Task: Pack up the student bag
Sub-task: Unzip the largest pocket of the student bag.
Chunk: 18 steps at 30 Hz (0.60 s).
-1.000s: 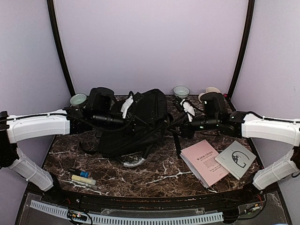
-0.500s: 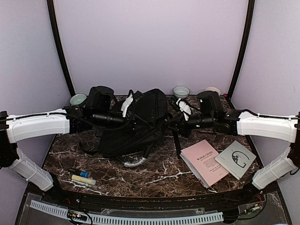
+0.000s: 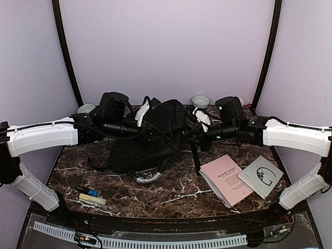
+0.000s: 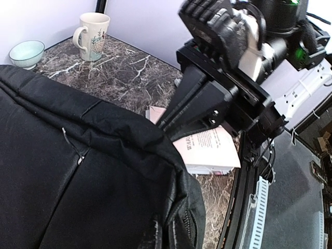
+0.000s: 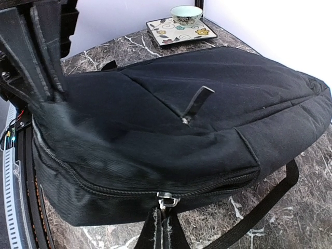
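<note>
Right now I see the bag [image 3: 155, 140] at the back middle of the table [image 3: 171, 194], between my two arms. It is big, black and soft, and its long strap trails on the stone.

My left pincer [image 5: 49, 88] is at one end of the bag. Its two black fingers sit close together and pinch the cloth there.

My right pincer [image 5: 162, 231] is at the long side of the bag. It is almost closed, and the zip tab [image 5: 165, 199] sits right at its tips, so it looks like it holds the tab.

From the right wrist view the zip line looks closed, so I cannot see inside the bag.

On the left, a small green bowl [image 5: 187, 13] sits on a square plate [image 5: 179, 30] with swirls on it. On the right, a second bowl [image 4: 26, 53] stands near a mug [image 4: 92, 33]. I cannot see into the mug.

A pink book [image 3: 225, 179] and a grey booklet [image 3: 261, 176] lie flat and touching, near the front right, well apart from the bag.
</note>
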Available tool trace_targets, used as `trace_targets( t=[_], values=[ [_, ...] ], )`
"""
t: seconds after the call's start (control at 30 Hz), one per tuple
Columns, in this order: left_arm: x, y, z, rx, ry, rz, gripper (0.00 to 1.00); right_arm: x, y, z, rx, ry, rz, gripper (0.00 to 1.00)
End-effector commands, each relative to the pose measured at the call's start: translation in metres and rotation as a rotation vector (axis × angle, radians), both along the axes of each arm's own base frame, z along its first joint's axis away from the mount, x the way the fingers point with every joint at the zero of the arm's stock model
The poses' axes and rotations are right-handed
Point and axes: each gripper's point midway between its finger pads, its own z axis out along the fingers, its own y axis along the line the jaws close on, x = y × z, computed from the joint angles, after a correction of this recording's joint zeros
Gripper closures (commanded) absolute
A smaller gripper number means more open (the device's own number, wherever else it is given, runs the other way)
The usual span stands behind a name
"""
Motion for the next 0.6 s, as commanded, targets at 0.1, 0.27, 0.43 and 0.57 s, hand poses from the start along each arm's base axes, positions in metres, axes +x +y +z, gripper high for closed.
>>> trace_targets(
  t=[0.1,0.27,0.43,0.57],
  values=[
    [0.034,-0.004,0.008,0.043,0.050,0.159,1.00,-0.030,0.004,0.014,-0.068,0.026,0.068,1.00],
    [0.047,-0.010,-0.003,0.076,0.082,0.200,1.00,-0.046,0.004,0.012,-0.106,0.058,0.067,1.00],
    [0.056,-0.020,-0.004,0.093,0.103,0.205,1.00,-0.055,0.008,0.009,-0.121,0.074,0.054,1.00],
    [0.060,-0.033,0.000,0.063,0.133,0.192,1.00,-0.058,0.020,0.004,-0.123,0.084,0.060,1.00]
  ],
)
